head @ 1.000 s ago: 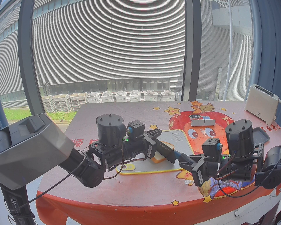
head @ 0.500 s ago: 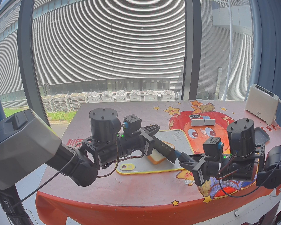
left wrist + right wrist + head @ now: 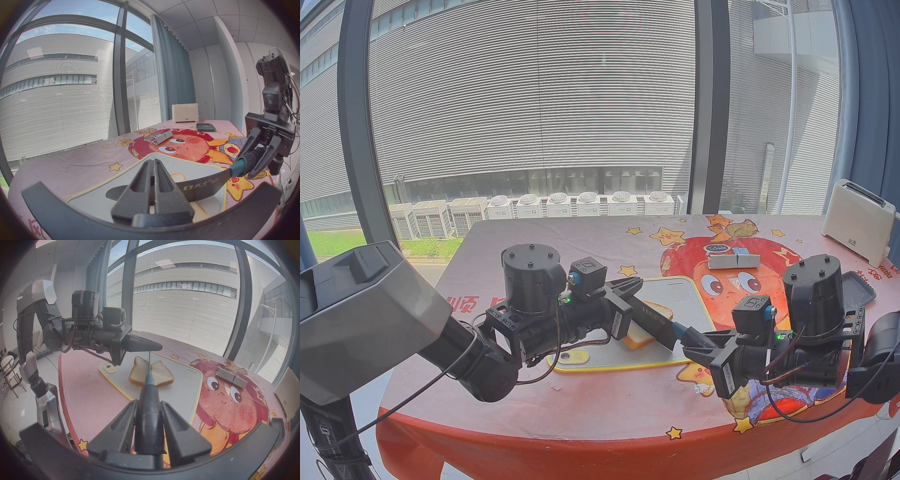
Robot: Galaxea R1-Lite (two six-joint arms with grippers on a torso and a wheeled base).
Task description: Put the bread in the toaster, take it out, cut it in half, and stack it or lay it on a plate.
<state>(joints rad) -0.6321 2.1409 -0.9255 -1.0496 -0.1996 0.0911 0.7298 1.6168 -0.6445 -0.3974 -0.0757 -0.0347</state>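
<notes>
Bread slice (image 3: 151, 375): one, pale crumb, golden-brown crust, lying flat on the white, yellow-rimmed cutting board (image 3: 184, 390) near the front edge of the bench (image 3: 600, 400).
Knife (image 3: 203, 186): blade edge-down across the slice's middle, handle grasped by the right pincer (image 3: 149, 404).
Left pincer (image 3: 153, 162): clenched, empty, above the blade.
Toaster (image 3: 858, 220): bench's far right corner.

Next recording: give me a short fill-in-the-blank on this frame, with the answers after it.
1. The right tool is shut on the handle of a ____.
2. The bread lies on the ____, with the blade across it.
3. The left tool is ____ and holds nothing.
4. The toaster stands at the far ____ corner of the table, by the robot's sides.

Missing words: knife; cutting board; shut; right.
</notes>
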